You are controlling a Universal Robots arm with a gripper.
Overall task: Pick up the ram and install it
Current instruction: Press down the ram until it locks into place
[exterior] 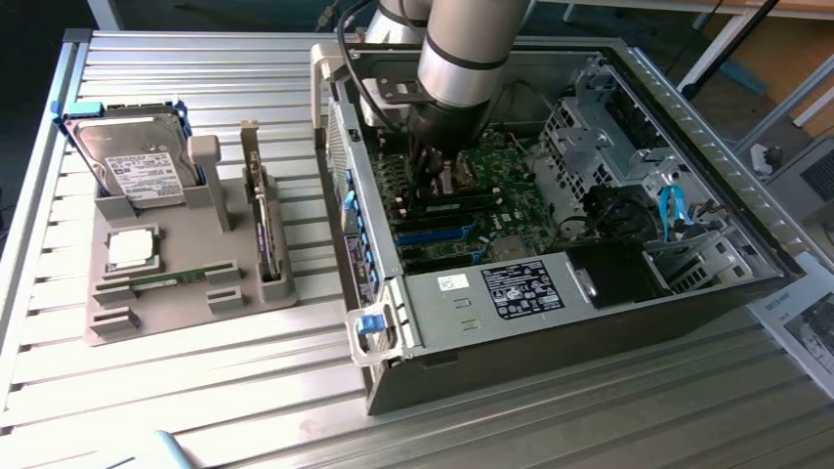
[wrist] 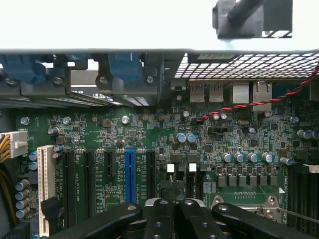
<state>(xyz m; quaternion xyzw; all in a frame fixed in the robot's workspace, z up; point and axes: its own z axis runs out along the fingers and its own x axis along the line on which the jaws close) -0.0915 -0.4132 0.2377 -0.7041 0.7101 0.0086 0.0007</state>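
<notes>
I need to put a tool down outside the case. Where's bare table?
Bare slats lie in front of the grey parts holder and the open computer case, toward the exterior view's bottom. Inside the case, around the pincer, it is crowded.

Grey tubular arm point(exterior: 470, 39) with black band, black screwed claw point(wrist: 173, 211)

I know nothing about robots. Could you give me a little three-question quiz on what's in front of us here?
1. True or false: the gripper is inside the computer case.
2. The ram lies: A) in the grey tray; B) on the hard drive; C) on the floor.
3. Fill in: one long motherboard slot is coloured ____.
Key: 1 true; 2 A; 3 blue.
</notes>
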